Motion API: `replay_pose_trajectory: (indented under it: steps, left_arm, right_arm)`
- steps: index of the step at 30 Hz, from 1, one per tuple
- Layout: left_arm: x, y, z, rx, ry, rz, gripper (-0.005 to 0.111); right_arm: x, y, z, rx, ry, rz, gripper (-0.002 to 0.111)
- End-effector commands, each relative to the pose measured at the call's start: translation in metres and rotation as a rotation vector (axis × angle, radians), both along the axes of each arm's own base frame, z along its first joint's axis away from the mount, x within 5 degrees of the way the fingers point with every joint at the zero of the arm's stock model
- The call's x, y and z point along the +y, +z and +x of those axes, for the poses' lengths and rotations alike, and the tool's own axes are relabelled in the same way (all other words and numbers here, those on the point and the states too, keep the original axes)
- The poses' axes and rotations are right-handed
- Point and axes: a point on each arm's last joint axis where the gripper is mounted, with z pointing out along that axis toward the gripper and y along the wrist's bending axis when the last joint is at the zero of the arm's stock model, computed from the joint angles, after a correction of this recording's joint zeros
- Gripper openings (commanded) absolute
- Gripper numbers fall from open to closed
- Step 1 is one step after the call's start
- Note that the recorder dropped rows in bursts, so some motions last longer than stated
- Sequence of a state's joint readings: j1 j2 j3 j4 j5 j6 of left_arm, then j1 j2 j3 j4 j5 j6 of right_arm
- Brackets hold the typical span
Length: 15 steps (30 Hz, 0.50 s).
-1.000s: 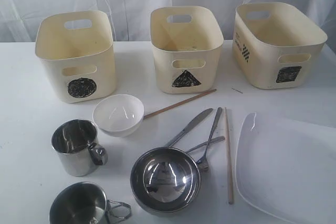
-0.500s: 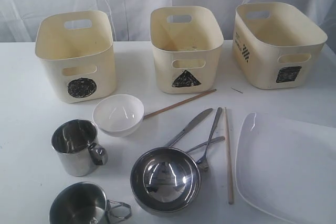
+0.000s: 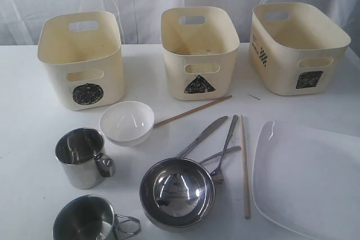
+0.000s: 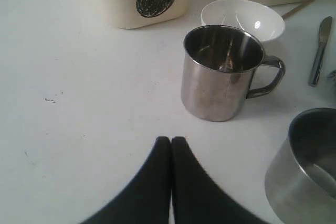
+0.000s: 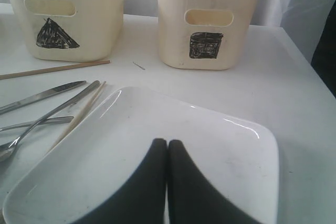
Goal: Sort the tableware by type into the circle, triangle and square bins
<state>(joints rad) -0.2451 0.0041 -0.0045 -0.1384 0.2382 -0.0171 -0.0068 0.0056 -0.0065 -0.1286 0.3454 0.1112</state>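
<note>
Not started: circle bin [image 3: 56, 82], triangle bin [image 3: 174, 77], square bin [image 3: 281, 71] look empty; all tableware [image 3: 177, 192] on table [image 3: 28, 155]. Left gripper [image 4: 171, 141] & right gripper [image 5: 167, 143] pressed together, empty.

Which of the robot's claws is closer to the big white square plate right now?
The right. The right gripper hangs over the plate; the left gripper sits over bare table near a steel mug, away from the plate.
</note>
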Motion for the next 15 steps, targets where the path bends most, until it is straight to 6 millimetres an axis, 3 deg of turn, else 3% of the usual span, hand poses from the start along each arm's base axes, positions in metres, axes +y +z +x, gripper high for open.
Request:
replay_pose_trajectory:
  steps: [1, 9, 12, 15]
  left_arm:
    - [-0.001, 0.017, -0.005, 0.028, -0.019, 0.002, 0.000]
    - [0.007, 0.134, -0.037, -0.311, -0.026, -0.076, 0.000]
    - [0.009, 0.157, -0.049, -0.381, -0.029, -0.103, 0.000]
    - [0.007, 0.161, -0.057, -0.324, -0.070, -0.133, 0.000]
  right_arm:
    - [0.000, -0.002, 0.000, -0.001, -0.002, 0.000, 0.000]
    - [0.000, -0.002, 0.000, -0.001, -0.002, 0.000, 0.000]
    - [0.000, -0.002, 0.000, -0.001, -0.002, 0.000, 0.000]
    - [0.000, -0.002, 0.000, -0.001, -0.002, 0.000, 0.000]
